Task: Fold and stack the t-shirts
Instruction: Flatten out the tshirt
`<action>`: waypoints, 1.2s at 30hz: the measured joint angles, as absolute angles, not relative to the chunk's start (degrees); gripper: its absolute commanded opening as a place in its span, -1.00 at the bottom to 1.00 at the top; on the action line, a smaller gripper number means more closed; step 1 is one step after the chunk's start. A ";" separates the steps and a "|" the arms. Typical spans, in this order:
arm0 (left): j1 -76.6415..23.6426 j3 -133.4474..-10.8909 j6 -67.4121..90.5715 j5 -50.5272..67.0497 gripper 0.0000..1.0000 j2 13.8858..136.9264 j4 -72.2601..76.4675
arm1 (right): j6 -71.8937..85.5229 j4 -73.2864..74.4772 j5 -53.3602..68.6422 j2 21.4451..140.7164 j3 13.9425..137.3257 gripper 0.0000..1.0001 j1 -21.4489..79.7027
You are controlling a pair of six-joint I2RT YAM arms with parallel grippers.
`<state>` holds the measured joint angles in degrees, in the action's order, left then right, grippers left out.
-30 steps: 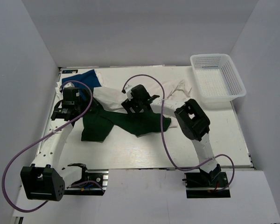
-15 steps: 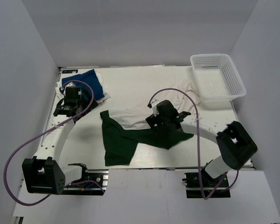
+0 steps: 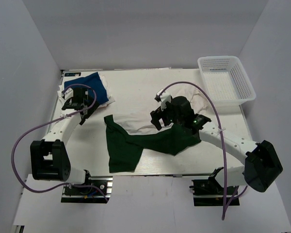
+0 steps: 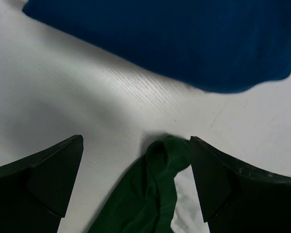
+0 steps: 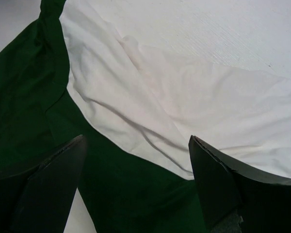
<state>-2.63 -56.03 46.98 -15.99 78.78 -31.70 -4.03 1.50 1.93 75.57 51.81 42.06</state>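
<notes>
The dark green t-shirt is laid crumpled at the middle of the worktop, over the near edge of the white t-shirt. The blue t-shirt is bunched in the far left corner. The left gripper is held spread beside the blue one, and the right gripper is spread over the green-white overlap (nothing is pinched).

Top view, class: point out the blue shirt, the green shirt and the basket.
blue shirt (image 3: 89, 87), top view, middle of the cloth.
green shirt (image 3: 122, 148), top view, its wide left part.
basket (image 3: 230, 101), top view, its near wall.
</notes>
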 measured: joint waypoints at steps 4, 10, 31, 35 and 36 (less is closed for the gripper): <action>-1.21 -59.55 48.95 -17.43 0.99 83.46 -31.09 | -4.05 1.50 2.42 75.83 51.81 0.81 42.06; 0.47 -60.10 50.46 -18.72 0.99 83.50 -28.16 | -4.08 1.56 3.05 77.71 52.03 0.81 42.02; 5.80 -71.00 51.81 -16.99 0.78 104.01 -23.33 | -5.15 3.20 2.04 84.31 57.30 0.81 40.93; 6.68 -75.24 51.83 -16.51 0.70 108.25 -21.34 | -5.17 3.68 1.91 86.11 58.35 0.81 40.56; 6.87 -76.01 51.70 -16.53 0.67 108.92 -20.93 | -5.17 3.86 1.89 86.63 58.81 0.81 40.47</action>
<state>6.87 -76.01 51.70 -16.53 108.92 -20.93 -5.17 3.86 1.89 86.63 58.81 40.47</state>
